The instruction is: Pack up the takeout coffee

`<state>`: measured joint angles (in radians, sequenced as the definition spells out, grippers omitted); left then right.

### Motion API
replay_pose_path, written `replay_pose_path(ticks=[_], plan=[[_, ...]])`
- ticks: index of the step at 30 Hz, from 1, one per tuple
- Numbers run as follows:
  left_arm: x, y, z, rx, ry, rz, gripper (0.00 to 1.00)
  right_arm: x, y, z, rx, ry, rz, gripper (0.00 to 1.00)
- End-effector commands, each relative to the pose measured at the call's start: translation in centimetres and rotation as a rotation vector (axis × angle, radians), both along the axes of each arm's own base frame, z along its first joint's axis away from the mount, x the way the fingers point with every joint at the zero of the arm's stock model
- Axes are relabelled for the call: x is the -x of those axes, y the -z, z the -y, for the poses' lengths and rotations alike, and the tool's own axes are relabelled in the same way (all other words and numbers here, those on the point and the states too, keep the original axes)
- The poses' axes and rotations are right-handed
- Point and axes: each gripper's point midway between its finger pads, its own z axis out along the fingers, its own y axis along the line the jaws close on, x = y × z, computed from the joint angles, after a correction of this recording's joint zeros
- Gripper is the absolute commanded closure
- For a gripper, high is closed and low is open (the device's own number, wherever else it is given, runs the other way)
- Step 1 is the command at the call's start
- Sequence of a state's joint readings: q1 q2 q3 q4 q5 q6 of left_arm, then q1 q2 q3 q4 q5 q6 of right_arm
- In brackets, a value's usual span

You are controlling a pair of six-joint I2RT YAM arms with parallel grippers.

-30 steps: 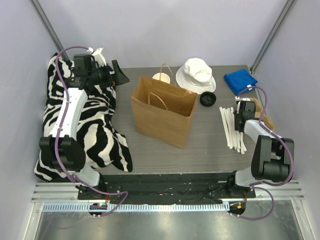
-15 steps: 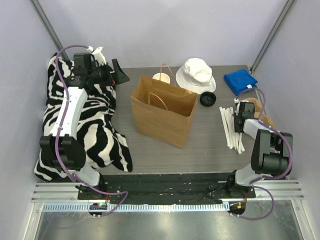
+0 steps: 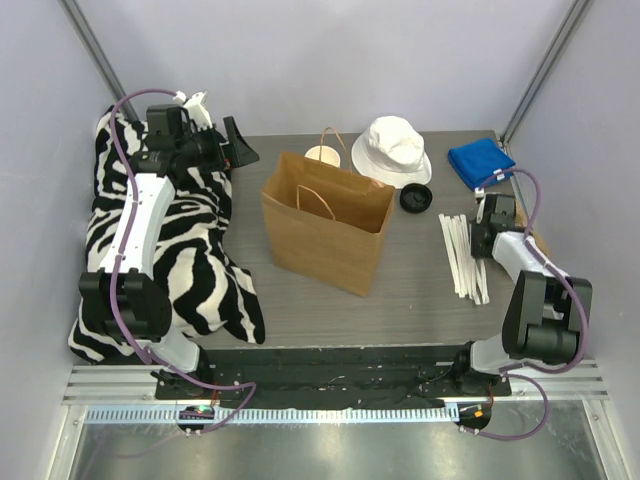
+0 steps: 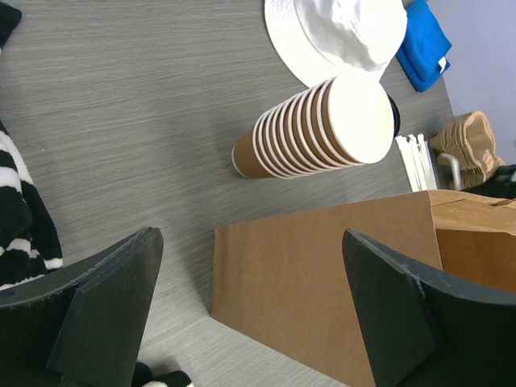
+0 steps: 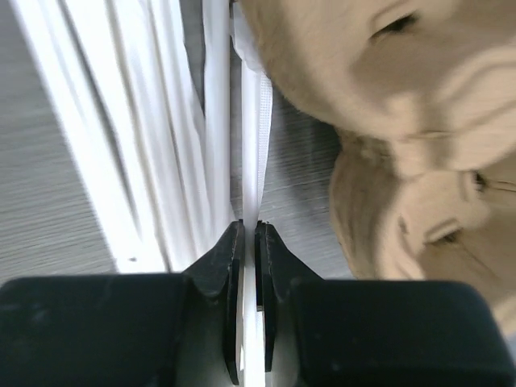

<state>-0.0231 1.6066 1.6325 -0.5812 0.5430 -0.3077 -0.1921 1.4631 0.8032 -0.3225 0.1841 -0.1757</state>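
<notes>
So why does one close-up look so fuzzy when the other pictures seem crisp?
Right wrist view: the camera seems very close, so the pulp cup carrier and the white straws beside it are soft, out of focus. Left wrist view: the stack of paper cups and table grain are sharp, evenly lit. Top external view: crisp, with glare on the metal rail at the bottom.

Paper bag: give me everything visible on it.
The bag is plain kraft-brown paper, flat-bottomed, and stands upright near the middle of the table, turned at a slight angle. Its mouth is open, and the part of the inside in view shows only brown paper. Two thin handles rise from the rim. The cup stack stands just behind it, with a strip of table between them. Nothing else is seen touching it.
</notes>
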Motion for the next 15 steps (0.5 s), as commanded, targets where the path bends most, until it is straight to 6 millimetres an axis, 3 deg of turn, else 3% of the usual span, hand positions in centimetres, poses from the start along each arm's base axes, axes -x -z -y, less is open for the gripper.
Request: replay_pose_path(ticks=[1, 3, 4, 6, 7, 8, 9, 11, 12, 13, 14, 15], plan=[[-0.2, -2.5, 0.0, 0.013, 0.005, 0.063, 0.02, -2.1, -9.1, -1.6, -0.103, 0.030, 0.214, 0.99], [-0.2, -2.6, 0.0, 0.014, 0.006, 0.067, 0.02, -2.4, -11.6, -2.7, -0.155, 0.005, 0.257, 0.99], [-0.2, -2.5, 0.0, 0.014, 0.008, 0.066, 0.02, -2.8, -14.5, -2.9, -0.167, -0.002, 0.307, 0.99], [-0.3, -2.8, 0.1, 0.019, 0.007, 0.073, 0.01, -3.8, -18.4, -4.5, -0.232, -0.068, 0.396, 0.99], [-0.3, -2.7, 0.1, 0.022, 0.008, 0.072, 0.01, -5.0, -23.0, -5.7, -0.273, -0.126, 0.505, 0.99], [-0.4, -2.9, 0.1, 0.025, 0.009, 0.080, 0.01, -5.6, -25.3, -6.5, -0.298, -0.163, 0.561, 0.99], [-0.5, -2.9, 0.2, 0.030, 0.011, 0.081, 0.01, -6.4, -30.0, -7.2, -0.316, -0.200, 0.668, 0.99], [-0.5, -3.4, 0.5, 0.035, 0.030, 0.103, 0.00, -8.0, -34.6, -9.1, -0.404, -0.271, 0.783, 0.99], [-0.5, -3.7, 0.6, 0.031, 0.030, 0.114, 0.00, -8.2, -38.7, -10.2, -0.425, -0.317, 0.876, 0.99], [-0.5, -3.7, 0.5, 0.026, 0.028, 0.121, 0.00, -8.8, -41.3, -11.5, -0.461, -0.384, 0.948, 0.99], [-0.6, -3.9, 0.5, 0.023, 0.028, 0.128, 0.00, -9.7, -42.6, -12.2, -0.516, -0.388, 0.982, 0.99], [-0.6, -4.0, 0.5, 0.019, 0.026, 0.133, 0.00, -9.5, -45.6, -13.9, -0.533, -0.447, 1.047, 0.99]])
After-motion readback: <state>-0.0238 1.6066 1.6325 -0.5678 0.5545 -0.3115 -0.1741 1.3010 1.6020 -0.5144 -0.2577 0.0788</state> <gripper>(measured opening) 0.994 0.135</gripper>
